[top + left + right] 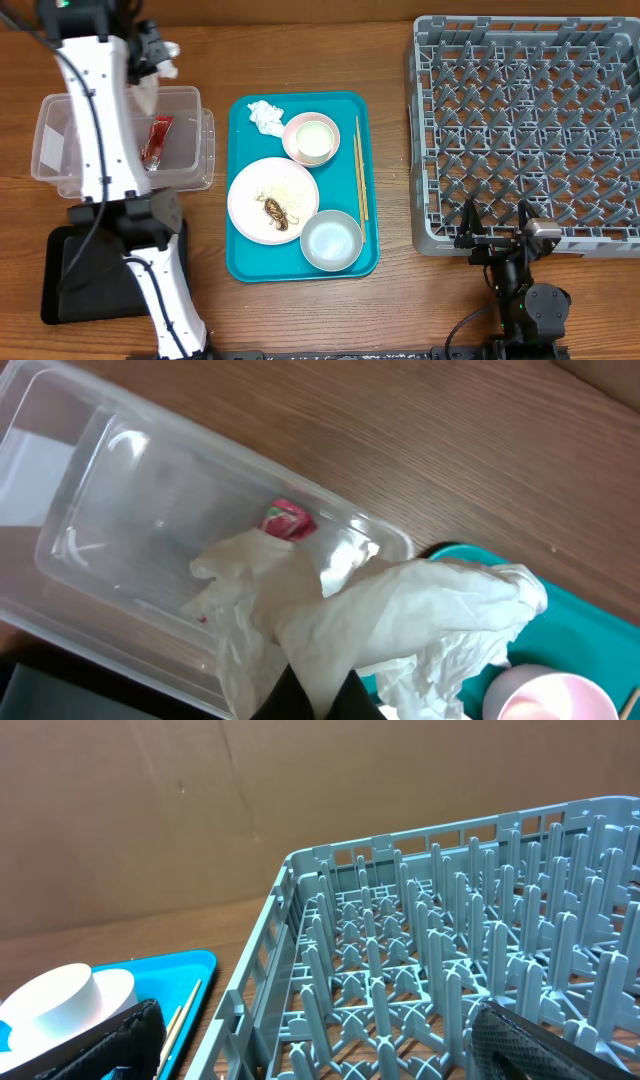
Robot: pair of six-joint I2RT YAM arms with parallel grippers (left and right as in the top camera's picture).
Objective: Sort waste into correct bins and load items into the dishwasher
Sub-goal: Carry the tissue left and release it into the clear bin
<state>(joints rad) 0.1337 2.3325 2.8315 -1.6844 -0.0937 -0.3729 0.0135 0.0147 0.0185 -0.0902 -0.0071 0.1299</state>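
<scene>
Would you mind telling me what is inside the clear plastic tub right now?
A crinkled red wrapper lies on the floor of the tub. The white tissue clamped in the left gripper hangs over it, hiding part of that floor.

No legible text or markings.

Below the left claw (pixel 318 698) the clear tub (pixel 60 150) is open at the top. Its floor is bare except for a red wrapper (pixel 157 140) toward the teal tray (pixel 240 180). The held tissue (pixel 400 610) hangs between claw and tub. The left arm crosses above the tub's middle and the black tray (pixel 70 270). Ahead of the right claw (pixel 495 225), fingers spread wide, the dish rack (pixel 530 130) lies lower, with its near wall already under the fingers and upright pegs beyond. The space above the pegs is open. To that claw's left, bare wood separates rack and teal tray, and chopsticks (pixel 360 180) lie along the tray's nearest edge.
</scene>
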